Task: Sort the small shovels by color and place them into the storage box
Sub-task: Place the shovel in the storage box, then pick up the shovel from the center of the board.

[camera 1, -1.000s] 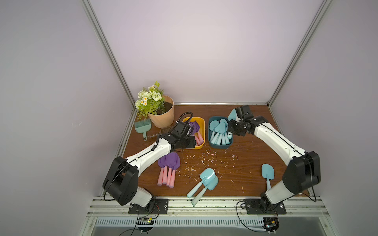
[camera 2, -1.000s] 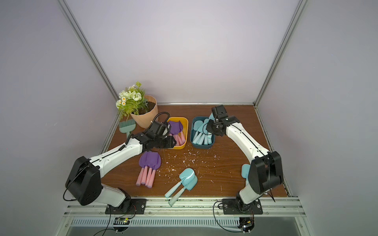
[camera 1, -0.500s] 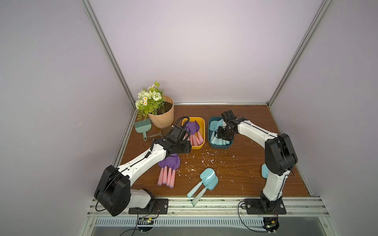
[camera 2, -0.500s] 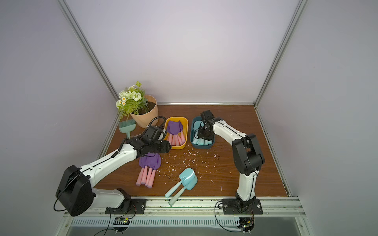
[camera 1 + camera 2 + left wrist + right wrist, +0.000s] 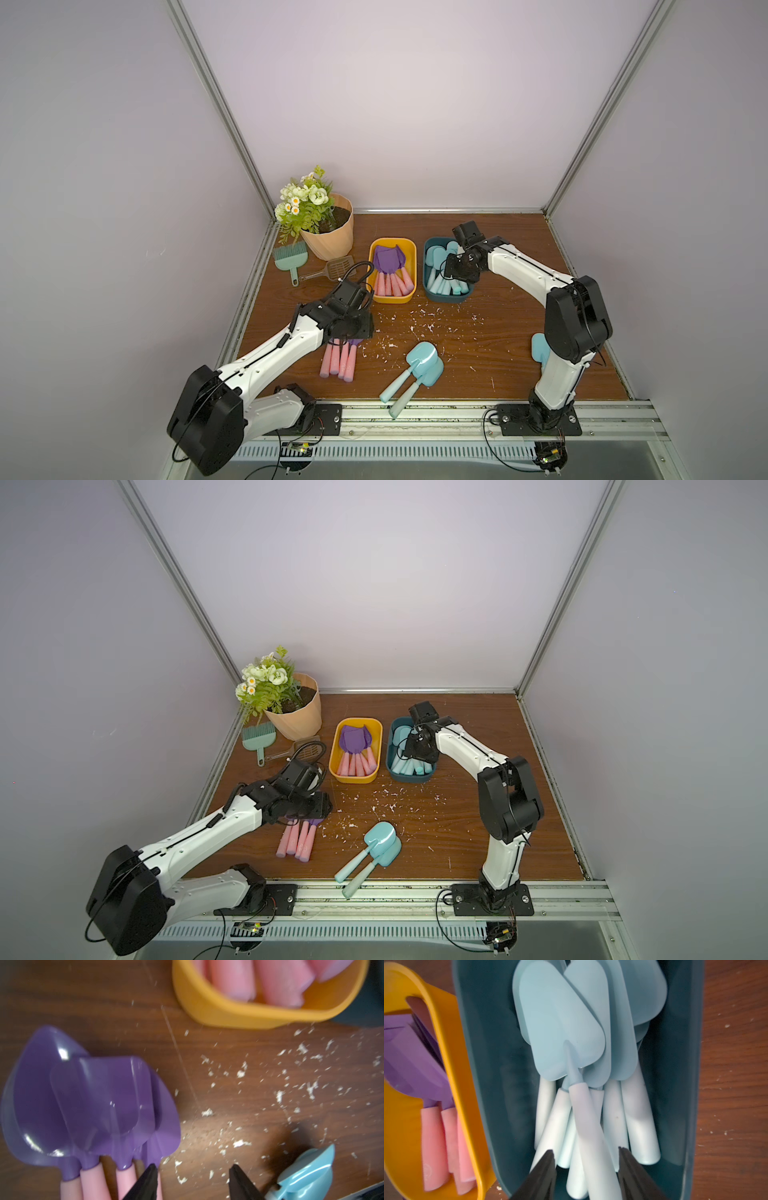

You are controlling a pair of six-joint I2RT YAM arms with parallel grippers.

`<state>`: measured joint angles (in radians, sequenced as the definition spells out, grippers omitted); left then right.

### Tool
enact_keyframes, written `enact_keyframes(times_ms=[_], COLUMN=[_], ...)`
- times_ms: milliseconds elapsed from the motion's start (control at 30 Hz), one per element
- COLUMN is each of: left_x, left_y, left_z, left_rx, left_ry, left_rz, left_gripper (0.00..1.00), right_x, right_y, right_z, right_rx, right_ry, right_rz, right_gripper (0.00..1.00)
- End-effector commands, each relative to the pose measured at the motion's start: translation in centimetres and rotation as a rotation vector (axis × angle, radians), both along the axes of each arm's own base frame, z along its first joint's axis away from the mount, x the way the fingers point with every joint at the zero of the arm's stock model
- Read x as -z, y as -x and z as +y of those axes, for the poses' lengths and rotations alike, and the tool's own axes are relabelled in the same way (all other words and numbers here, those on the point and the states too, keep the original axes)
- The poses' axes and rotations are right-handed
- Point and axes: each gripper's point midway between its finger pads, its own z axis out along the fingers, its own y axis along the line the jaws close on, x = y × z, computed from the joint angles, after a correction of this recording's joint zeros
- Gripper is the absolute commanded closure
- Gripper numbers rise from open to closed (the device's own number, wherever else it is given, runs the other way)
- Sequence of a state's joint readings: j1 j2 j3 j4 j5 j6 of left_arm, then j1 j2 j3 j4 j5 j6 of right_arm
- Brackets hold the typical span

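Observation:
Several purple shovels with pink handles point(image 5: 338, 361) lie side by side on the table, with their blades point(image 5: 89, 1105) in the left wrist view. My left gripper point(image 5: 193, 1167) hangs open and empty over bare wood at their edge, one finger above a pink handle. The yellow storage box point(image 5: 392, 298) holds purple shovels. The teal storage box point(image 5: 488, 1064) holds several light blue shovels. My right gripper point(image 5: 585, 1150) is open above it, and the top shovel's handle point(image 5: 591, 1126) lies loose between the jaws. Two light blue shovels point(image 5: 419, 368) lie near the front, and another point(image 5: 538, 353) by the right arm.
A flower pot point(image 5: 328, 232) stands at the back left, with a green hand brush point(image 5: 291, 259) and a brown slotted scoop point(image 5: 332, 268) beside it. White flakes point(image 5: 415, 324) litter the middle of the table. A metal rail point(image 5: 415, 415) runs along the front edge.
My right gripper has come down over the teal box and opened, letting go of a light blue shovel. My left arm has drawn back from the yellow box to the purple shovels on the table.

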<state>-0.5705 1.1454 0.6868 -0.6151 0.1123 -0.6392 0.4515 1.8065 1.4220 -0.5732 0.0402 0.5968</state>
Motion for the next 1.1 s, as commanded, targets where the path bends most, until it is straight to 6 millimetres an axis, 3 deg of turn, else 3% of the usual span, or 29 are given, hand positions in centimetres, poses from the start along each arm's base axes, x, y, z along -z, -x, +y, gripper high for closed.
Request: enact_keyframes(times_ms=[0, 100, 333, 667, 867, 1067], left_x=[1.9, 2.9, 3.8, 5.3, 5.6, 4.5], left_y=[3.7, 5.1, 6.1, 6.1, 5.9, 5.8], left_z=[0.9, 0.9, 0.4, -0.3, -1.6, -4.0], left_rx=[0.0, 0.001, 0.028, 0.054, 0.11, 0.22], left_ry=[-0.005, 0.013, 0.025, 0.029, 0.047, 0.107], left_rz=[0.139, 0.189, 0.259, 0.31, 0.321, 0.312], left_gripper=[0.42, 0.43, 0.46, 0.53, 0.77, 0.94], right_x=[-1.7, -1.4, -1.2, -0.6, -0.4, -0.4], right_y=[0.8, 1.1, 1.1, 1.5, 1.9, 2.1], right_z=[-0.5, -0.7, -0.4, 0.0, -0.3, -0.6], right_rx=[-0.009, -0.006, -0.003, -0.007, 0.002, 0.017], right_ry=[0.01, 0.014, 0.0, -0.029, -0.031, -0.026], right_rz=[-0.022, -0.012, -0.001, 0.014, 0.02, 0.015], right_gripper=[0.47, 0.47, 0.47, 0.46, 0.46, 0.46])
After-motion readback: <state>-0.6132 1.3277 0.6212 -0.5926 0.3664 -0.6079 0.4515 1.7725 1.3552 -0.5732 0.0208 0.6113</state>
